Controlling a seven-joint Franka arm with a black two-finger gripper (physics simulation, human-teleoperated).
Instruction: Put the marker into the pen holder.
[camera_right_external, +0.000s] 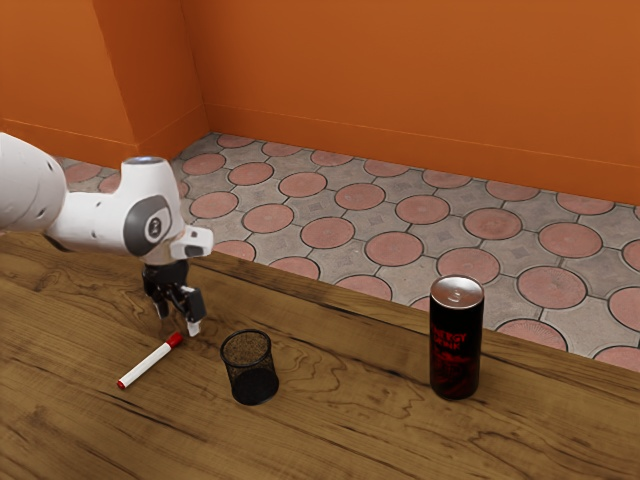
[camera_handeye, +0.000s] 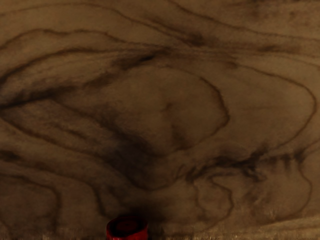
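Exterior view: the black gripper (camera_right_external: 178, 322) is hanging low over the swirl-grained wooden table (camera_right_external: 330, 440), its fingers standing spread apart. The slim white marker (camera_right_external: 149, 365), red at both ends, is lying on the wood, its capped end nearly under them. Beside it, the round, black mesh pen holder (camera_right_external: 248, 364) is standing upright; well apart, a glossy cylindrical can (camera_right_external: 455, 345) is standing. In the wrist view, the marker's rounded red end is showing near the gripper.

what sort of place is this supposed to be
Probably an indoor room in a home or a café, though nothing settles which. Plain orange walls with a baseboard, a patterned tile floor and a wooden table point that way.
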